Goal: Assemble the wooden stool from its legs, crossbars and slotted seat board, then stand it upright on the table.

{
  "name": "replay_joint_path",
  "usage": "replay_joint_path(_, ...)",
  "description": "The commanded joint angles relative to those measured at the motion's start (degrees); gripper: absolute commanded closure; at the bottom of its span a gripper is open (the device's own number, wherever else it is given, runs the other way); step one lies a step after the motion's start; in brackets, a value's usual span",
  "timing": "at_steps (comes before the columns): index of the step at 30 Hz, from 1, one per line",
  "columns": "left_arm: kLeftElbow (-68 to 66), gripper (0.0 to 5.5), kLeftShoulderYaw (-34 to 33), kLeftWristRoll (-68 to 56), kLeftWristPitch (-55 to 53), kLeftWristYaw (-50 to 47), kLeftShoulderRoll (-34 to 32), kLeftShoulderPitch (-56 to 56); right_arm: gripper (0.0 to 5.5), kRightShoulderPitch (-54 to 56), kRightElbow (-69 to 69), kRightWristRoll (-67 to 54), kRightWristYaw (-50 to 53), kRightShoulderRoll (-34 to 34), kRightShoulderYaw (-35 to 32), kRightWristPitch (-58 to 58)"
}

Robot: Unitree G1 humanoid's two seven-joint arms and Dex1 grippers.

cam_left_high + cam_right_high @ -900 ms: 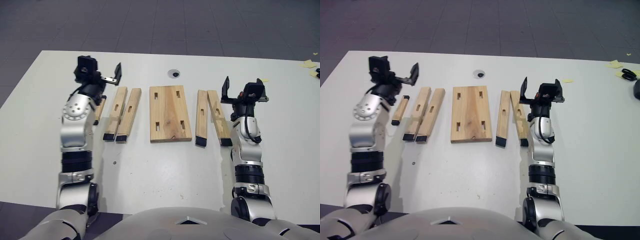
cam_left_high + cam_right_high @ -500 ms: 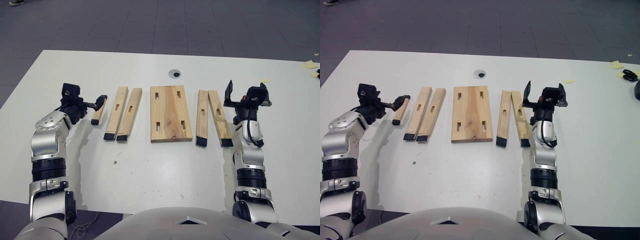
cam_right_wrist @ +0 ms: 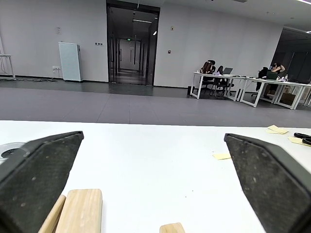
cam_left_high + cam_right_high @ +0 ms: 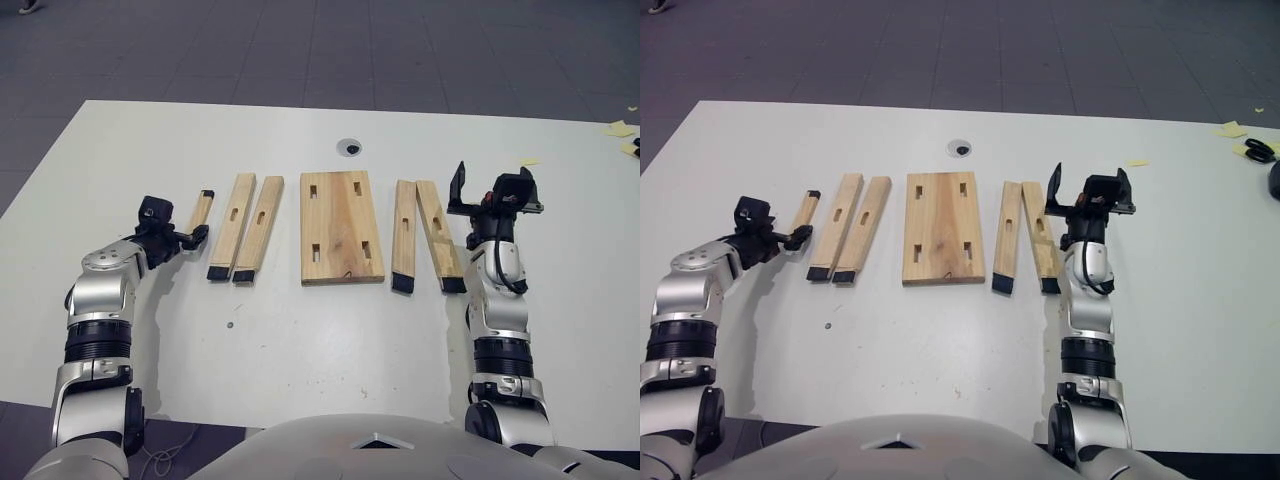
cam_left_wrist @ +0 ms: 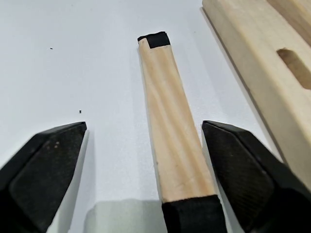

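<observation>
Left gripper (image 4: 187,238), fingers spread, straddles the near end of the short pale wooden crossbar with black end caps (image 5: 167,131), flat on the white table (image 4: 300,330) beside two slotted wooden legs (image 4: 232,222); right gripper (image 4: 490,190) likewise spread.

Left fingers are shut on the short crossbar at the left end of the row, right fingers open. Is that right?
Not shut: the left wrist view shows the left gripper with fingers open, one each side of the short crossbar, table showing in both gaps. It does lie at the row's left end, and the right gripper is open.
</observation>
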State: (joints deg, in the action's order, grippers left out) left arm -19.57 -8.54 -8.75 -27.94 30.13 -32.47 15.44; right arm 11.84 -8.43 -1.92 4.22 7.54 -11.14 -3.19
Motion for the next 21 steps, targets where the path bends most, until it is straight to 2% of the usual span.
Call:
replay_joint_path(1, -2.15, 1.97, 1.22, 0.06, -2.15, 2.41, -1.03, -1.49, 0.1, 0.24, 0.47, -0.18, 0.13, 0.11, -0.21, 0.6)
replay_joint_path(13, -3.84, 4.2, 1.76, 0.24, -0.67, 3.08, -0.86, -3.49, 0.1, 0.53, 0.44, -0.29, -0.29, 0.2, -0.01, 0.6)
replay_joint_path(18, -0.21, 4.22, -1.85, -2.13, 3.21, -0.96, 1.96, -0.38, 0.1, 1.03, 0.98, -0.28, -0.55, 0.35, 0.19, 1.02)
replay_joint_path(21, 6.89, 4.22, -6.2, -5.54, 7.92, -5.72, 5.04, 5.68, 0.1, 2.6, 4.01, -2.34, -3.59, 0.77, 1.15, 3.87)
